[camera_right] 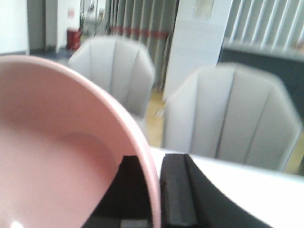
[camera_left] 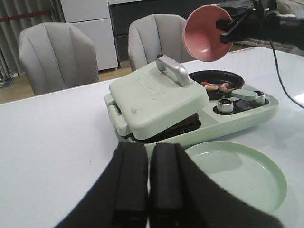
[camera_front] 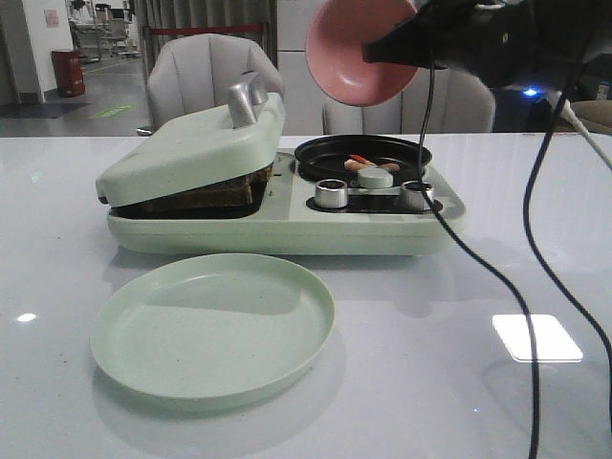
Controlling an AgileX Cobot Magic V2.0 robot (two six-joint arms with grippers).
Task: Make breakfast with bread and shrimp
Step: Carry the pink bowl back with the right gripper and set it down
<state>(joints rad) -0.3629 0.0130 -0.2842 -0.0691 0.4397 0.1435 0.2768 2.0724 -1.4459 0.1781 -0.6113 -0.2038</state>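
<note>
The bread (camera_front: 215,194) lies in the pale green breakfast maker (camera_front: 287,234), with the press lid (camera_front: 191,148) resting tilted on it, so only the dark crust edge shows. Shrimp (camera_front: 361,163) lie in the black pan (camera_front: 320,153) on the maker's right side; in the left wrist view the shrimp (camera_left: 216,86) show as curled pink pieces. My right gripper (camera_front: 378,50) is shut on the rim of a pink bowl (camera_front: 349,53), held tipped on edge above the pan, its inside empty (camera_right: 57,156). My left gripper (camera_left: 149,185) is shut on nothing, hovering in front of the maker.
An empty pale green plate (camera_front: 210,325) sits on the table in front of the maker. Two metal knobs (camera_front: 331,193) and a pale green round knob (camera_front: 376,177) are beside the pan. Black cables (camera_front: 521,287) hang from the right arm. Grey chairs (camera_front: 206,67) stand behind the table.
</note>
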